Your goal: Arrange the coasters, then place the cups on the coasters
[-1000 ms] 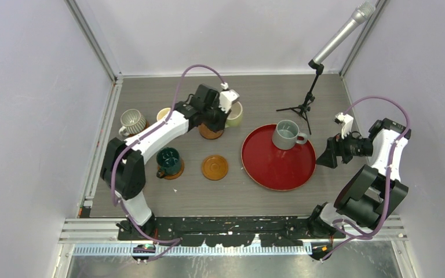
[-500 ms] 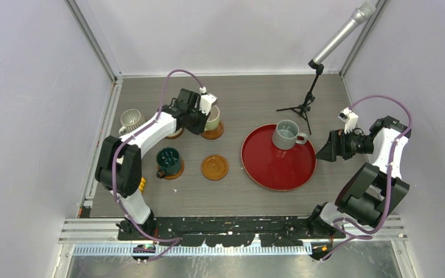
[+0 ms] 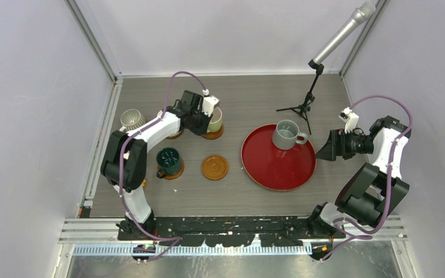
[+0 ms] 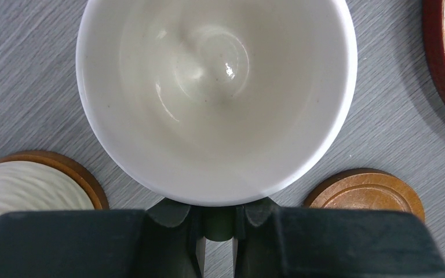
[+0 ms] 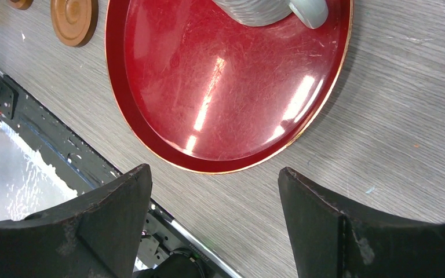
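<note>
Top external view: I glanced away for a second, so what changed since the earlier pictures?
The left tool, shut on the handle of the pale green cup, carried it left to a coaster. The open right tool, the grey-blue cup on the red tray and the dark teal cup stayed put.

Bright, even light is coming from overhead, so shadows are looking soft. White glare streaks are showing on the red tray (image 5: 168, 87), and a tiny glint is sitting inside the cup (image 4: 150, 145).

Pale cup (image 4: 216, 98) in gripper (image 4: 218, 215), bare coaster (image 4: 364, 194) beside
</note>
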